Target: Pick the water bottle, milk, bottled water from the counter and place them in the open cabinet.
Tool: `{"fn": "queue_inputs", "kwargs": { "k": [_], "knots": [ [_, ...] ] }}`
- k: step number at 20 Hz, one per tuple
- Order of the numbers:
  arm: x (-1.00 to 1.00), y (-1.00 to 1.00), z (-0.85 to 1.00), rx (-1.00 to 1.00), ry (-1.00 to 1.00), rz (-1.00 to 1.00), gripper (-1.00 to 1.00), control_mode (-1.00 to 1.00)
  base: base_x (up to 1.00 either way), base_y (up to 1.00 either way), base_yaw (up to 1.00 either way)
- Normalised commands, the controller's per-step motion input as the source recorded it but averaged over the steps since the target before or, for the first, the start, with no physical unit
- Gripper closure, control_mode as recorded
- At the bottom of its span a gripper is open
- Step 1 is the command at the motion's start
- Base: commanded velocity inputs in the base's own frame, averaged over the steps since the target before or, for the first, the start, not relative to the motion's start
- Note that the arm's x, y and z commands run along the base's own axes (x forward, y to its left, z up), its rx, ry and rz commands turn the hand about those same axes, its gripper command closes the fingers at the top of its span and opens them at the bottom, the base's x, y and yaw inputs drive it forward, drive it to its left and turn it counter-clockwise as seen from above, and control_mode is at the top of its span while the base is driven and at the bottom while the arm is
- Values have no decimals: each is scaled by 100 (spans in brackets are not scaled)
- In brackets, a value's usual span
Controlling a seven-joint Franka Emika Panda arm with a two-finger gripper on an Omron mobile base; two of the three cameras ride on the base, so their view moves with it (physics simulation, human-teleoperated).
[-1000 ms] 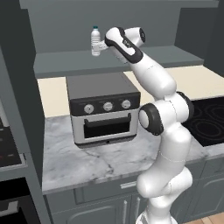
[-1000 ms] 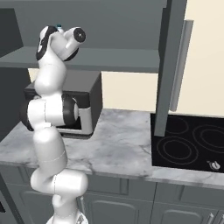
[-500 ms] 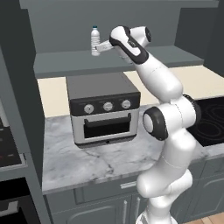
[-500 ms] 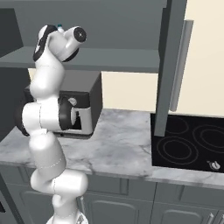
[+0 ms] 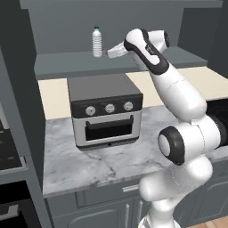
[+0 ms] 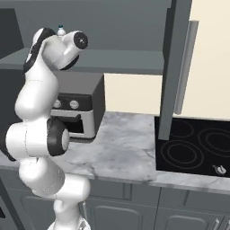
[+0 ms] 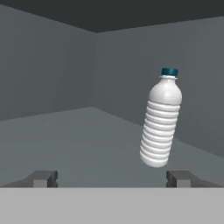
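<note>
The bottled water (image 5: pixel 96 42), white and ribbed with a blue-green cap, stands upright on the shelf of the open cabinet (image 5: pixel 62 67). My gripper (image 5: pixel 109 53) hovers just to its right above the shelf, open, holding nothing. In the hand view the bottled water (image 7: pixel 160 120) appears tilted, ahead and apart from my gripper (image 7: pixel 112 179), whose fingertips (image 7: pixel 43 178) are spread wide. Only the bottle's cap (image 6: pixel 60 29) and shoulder peek over my arm in the right base view. The orange water bottle and the milk are out of view.
A grey toaster oven (image 5: pixel 105 109) with three knobs stands on the marble counter (image 5: pixel 107 164) below the shelf. A black cooktop (image 6: pixel 193 148) lies to the right, beside a tall dark panel (image 6: pixel 170 72). The cabinet recess (image 7: pixel 65 87) is dark-walled.
My gripper has drawn back to the right, away from the bottled water, which stays standing on the shelf. The elbow has swung right and lower.
</note>
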Motion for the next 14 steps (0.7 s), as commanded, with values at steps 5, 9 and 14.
{"fn": "queue_inputs", "kwargs": {
  "k": [5,9,14],
  "knots": [
    [-100,-15,0,0,-8,0,-100,-100,0,0,0],
    [-98,-17,0,0,-9,0,-100,-100,0,0,0],
    [-95,-17,0,0,-6,0,-100,-100,0,0,0]
  ]
}}
